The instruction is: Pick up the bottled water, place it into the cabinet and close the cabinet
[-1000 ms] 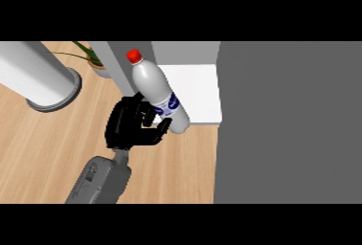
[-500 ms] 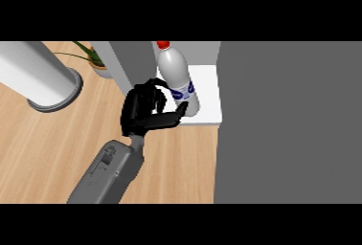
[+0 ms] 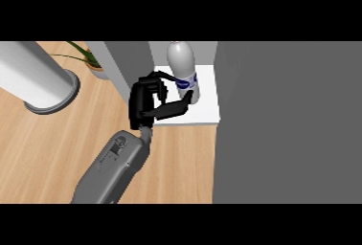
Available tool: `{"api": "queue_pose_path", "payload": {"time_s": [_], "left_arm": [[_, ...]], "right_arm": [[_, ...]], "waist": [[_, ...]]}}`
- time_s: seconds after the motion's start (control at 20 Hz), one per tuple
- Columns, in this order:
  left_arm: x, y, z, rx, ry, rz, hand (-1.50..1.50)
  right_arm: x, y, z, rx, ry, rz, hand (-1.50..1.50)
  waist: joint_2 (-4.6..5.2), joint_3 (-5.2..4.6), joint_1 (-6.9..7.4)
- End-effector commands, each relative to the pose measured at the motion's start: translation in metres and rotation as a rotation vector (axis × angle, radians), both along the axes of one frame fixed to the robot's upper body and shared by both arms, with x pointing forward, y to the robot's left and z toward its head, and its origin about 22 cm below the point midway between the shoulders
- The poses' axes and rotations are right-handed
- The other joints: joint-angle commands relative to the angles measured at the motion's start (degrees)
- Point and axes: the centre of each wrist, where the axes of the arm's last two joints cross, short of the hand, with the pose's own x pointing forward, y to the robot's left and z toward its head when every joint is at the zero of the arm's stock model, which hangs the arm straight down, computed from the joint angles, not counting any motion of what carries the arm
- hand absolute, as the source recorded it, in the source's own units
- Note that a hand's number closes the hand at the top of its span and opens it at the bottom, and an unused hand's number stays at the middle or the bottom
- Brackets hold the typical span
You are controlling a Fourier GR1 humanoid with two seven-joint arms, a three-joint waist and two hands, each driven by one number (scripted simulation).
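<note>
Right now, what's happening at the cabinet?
One hand is curled round the bottle, which is held over the white cabinet shelf. Which arm it is can't be told from this view. The grey cabinet door at the right is open. A grey cylinder and a plant sit on the floor at the left.

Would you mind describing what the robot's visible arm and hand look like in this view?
One arm shows. Its forearm is a smooth grey casing, rounded and widening toward the lower edge, with a small darker inset panel near the wrist. A narrow grey wrist joins it to a matte black hand with blocky fingers and a thumb. No cables or markings are visible.
</note>
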Motion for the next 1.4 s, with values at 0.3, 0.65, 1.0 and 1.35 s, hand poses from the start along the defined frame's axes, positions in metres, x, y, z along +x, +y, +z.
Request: {"api": "queue_pose_path", "payload": {"time_s": [0.3,0.65,1.0,1.35], "left_arm": [[0.084,-0.016,0.047,0.193,0.02,-0.023,1.5],[0.084,0.001,0.004,0.271,0.013,0.06,1.5],[0.093,0.013,0.006,0.454,0.023,0.14,1.5],[0.097,0.035,0.004,0.52,0.017,0.221,-1.5]], "right_arm": [[-0.003,0.002,-0.002,0.004,0.016,0.022,-1.5],[0.004,-0.002,-0.007,-0.016,0.004,0.033,-1.5],[-0.005,0.0,-0.012,0.019,0.003,0.032,-1.5],[0.006,0.001,-0.003,0.007,-0.017,0.024,-1.5]], "waist": [[1.38,0.09,-2.09],[1.88,0.07,-2.37],[1.86,0.09,-2.91],[2.26,0.04,-3.05]]}}
